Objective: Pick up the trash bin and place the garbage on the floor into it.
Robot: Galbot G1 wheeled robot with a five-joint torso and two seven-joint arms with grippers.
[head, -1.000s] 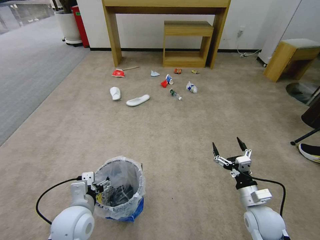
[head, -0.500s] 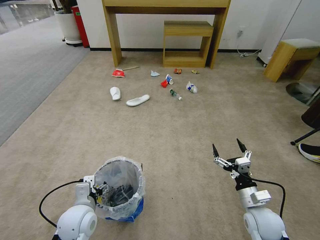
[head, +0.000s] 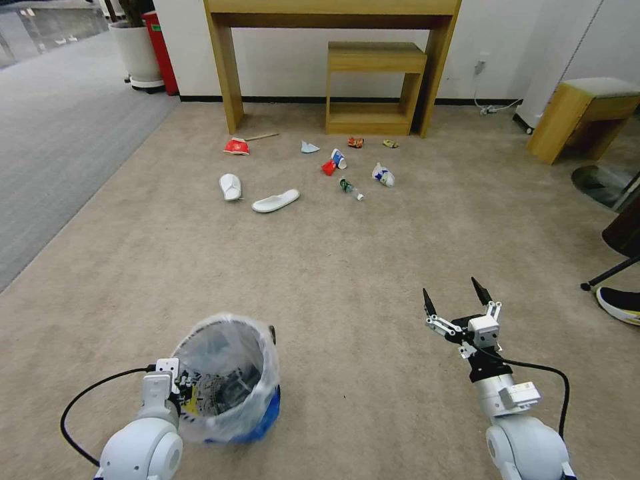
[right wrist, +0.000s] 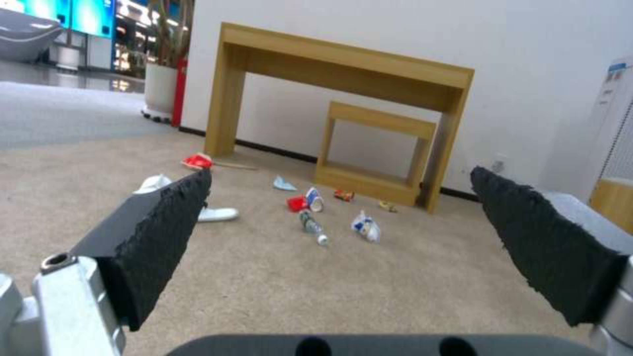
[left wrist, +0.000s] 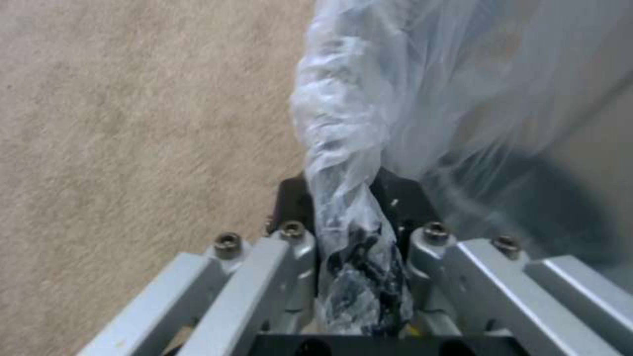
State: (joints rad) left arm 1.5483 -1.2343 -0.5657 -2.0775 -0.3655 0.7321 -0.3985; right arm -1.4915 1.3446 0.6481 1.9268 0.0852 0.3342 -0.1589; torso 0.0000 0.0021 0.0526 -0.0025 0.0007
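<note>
The blue trash bin [head: 227, 380], lined with a crinkly clear bag, leans at the near left of the beige floor [head: 347, 267]. My left gripper [head: 181, 392] is shut on its bagged rim [left wrist: 339, 148], one finger inside and one outside. My right gripper [head: 453, 301] hovers open and holds nothing at the near right. The garbage lies far ahead: two white slippers [head: 230, 187] [head: 275, 200], a red cup [head: 237, 147], a stick [head: 261, 137], a red-and-white cup [head: 333, 162], a bottle [head: 351, 189], a white-blue wrapper [head: 383, 175] and an orange can [head: 355, 142].
A wooden desk [head: 227, 73] and a low shelf [head: 375, 87] stand against the wall behind the litter. A wooden stool [head: 580, 113] is at the far right, with a chair leg [head: 610, 273] and a person's shoe [head: 620, 303] nearer. Grey carpet [head: 53, 147] lies left.
The left gripper has pulled the bin left and toward me, and the bin now leans. The right gripper has barely moved and stays open.
</note>
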